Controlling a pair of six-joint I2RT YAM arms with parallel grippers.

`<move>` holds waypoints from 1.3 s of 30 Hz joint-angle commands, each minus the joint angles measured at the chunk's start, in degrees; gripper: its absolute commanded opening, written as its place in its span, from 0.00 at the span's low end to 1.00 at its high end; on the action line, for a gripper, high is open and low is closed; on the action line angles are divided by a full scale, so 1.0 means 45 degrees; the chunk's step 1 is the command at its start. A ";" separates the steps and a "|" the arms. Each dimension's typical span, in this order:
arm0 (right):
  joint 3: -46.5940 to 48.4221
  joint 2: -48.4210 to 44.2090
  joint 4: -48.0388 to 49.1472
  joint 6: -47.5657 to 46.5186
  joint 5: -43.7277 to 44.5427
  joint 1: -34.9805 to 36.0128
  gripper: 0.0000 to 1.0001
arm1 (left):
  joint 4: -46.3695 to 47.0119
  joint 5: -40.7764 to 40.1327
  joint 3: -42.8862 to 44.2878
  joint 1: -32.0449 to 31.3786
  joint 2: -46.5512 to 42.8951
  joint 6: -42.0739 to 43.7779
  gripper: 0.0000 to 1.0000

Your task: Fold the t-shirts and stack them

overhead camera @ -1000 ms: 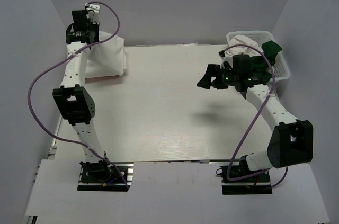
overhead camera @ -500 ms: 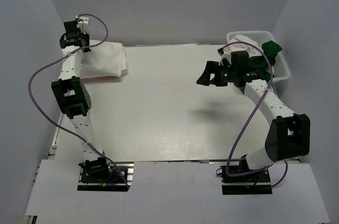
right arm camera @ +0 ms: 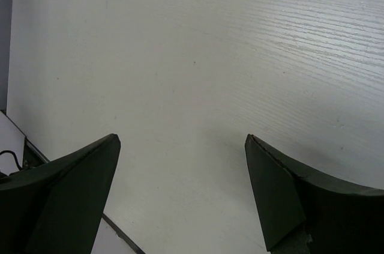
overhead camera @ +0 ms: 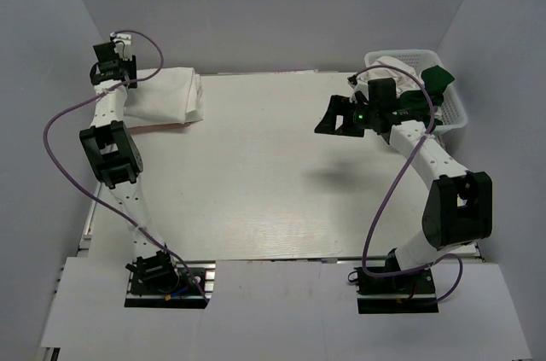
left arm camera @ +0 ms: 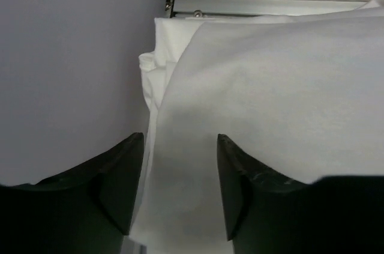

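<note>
Top view overlooks the table (overhead camera: 256, 190); left wrist closely shares t-shirts (overhead camera: 166, 96).

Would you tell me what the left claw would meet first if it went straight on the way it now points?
Most likely the folded white t-shirt, which fills the wrist view straight ahead of the open left claw; depth is unclear.

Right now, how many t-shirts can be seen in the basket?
2: a white t-shirt at the basket's far left, a dark green one to its right; others may be hidden underneath.

t-shirts (overhead camera: 166, 92): soft matt cloth; table (overhead camera: 256, 182): smooth matt wood-grain; basket (overhead camera: 459, 107): plastic lattice
</note>
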 commanded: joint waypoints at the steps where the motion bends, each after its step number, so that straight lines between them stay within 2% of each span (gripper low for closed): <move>1: 0.0554 -0.0063 -0.0079 0.0080 -0.0043 0.0022 0.90 | 0.0227 -0.0612 -0.0138 0.0222 -0.0238 -0.0347 0.65; 3: 0.0514 -0.0141 -0.0060 0.0100 -0.0024 0.0003 0.90 | -0.0106 -0.0732 -0.0138 0.0222 -0.0238 -0.0756 0.99; 9: 0.0397 -0.0492 -0.0041 0.0003 -0.0044 0.0003 0.90 | -0.1413 -0.1433 0.0797 0.0592 -0.0121 -0.1986 1.00; 13: 0.0280 -0.0649 -0.0040 -0.0018 -0.0102 -0.0016 0.90 | -0.2605 -0.1184 0.2377 0.0710 -0.0237 -0.4229 1.00; 15: 0.0299 -0.0727 -0.0099 -0.0037 -0.0122 0.0022 0.90 | -0.2764 -0.0095 0.2381 0.0710 -0.0626 -0.4411 1.00; 18: 0.0183 -0.1059 -0.0041 -0.0096 -0.0006 -0.0036 0.90 | -0.2316 0.0089 0.1000 0.0593 -0.1973 -0.4976 1.00; 20: -0.0031 -0.1525 -0.0021 -0.0192 0.0616 -0.0056 0.90 | -0.2315 0.0845 0.0489 0.0417 -0.2966 -0.5249 1.00; 23: -0.0325 -0.2034 0.0115 -0.0291 0.1067 -0.0056 0.90 | -0.2199 0.1433 -0.0837 0.0281 -0.4004 -0.6397 1.00; 26: -0.0949 -0.2407 0.0582 -0.0213 0.1147 -0.0017 0.90 | -0.1633 0.2021 -0.3392 -0.0089 -0.5721 -0.7240 1.00; 27: -0.1318 -0.2620 0.0643 -0.0097 0.1186 -0.0055 0.90 | -0.1322 0.2196 -0.5082 -0.0361 -0.6209 -0.7862 1.00; 29: -0.1497 -0.2720 0.0760 -0.0096 0.1226 -0.0094 0.90 | -0.0600 0.2702 -0.6751 -0.0675 -0.7713 -0.8393 1.00; 30: -0.1594 -0.2875 0.0664 -0.0076 0.1265 -0.0075 0.90 | -0.0596 0.2899 -0.8190 -0.1005 -0.8202 -0.8821 1.00; 32: -0.1770 -0.3225 0.0487 -0.0057 0.1595 -0.0056 0.90 | -0.0459 0.3116 -1.0242 -0.1590 -0.9900 -0.9116 1.00; 34: -0.2023 -0.3500 0.0796 0.0002 0.2044 -0.0075 0.90 | -0.0459 0.3000 -1.1499 -0.2022 -1.1324 -0.9118 1.00; 35: -0.2373 -0.3714 0.0857 0.0060 0.2182 -0.0056 0.90 | -0.0304 0.2515 -1.2588 -0.2333 -1.2859 -0.9331 1.00; 36: -0.2802 -0.4199 0.1245 0.0273 0.2686 -0.0036 0.90 | -0.0109 0.2085 -1.3121 -0.2975 -1.3745 -1.0125 1.00; 37: -0.3347 -0.4552 0.1751 0.0333 0.2787 -0.0055 0.90 | 0.0859 0.2700 -1.4325 -0.3174 -1.4527 -1.0481 1.00; 39: -0.3878 -0.5021 0.2571 0.0683 0.3156 -0.0075 0.90 | 0.1375 0.2706 -1.5096 -0.3681 -1.6185 -1.1358 1.00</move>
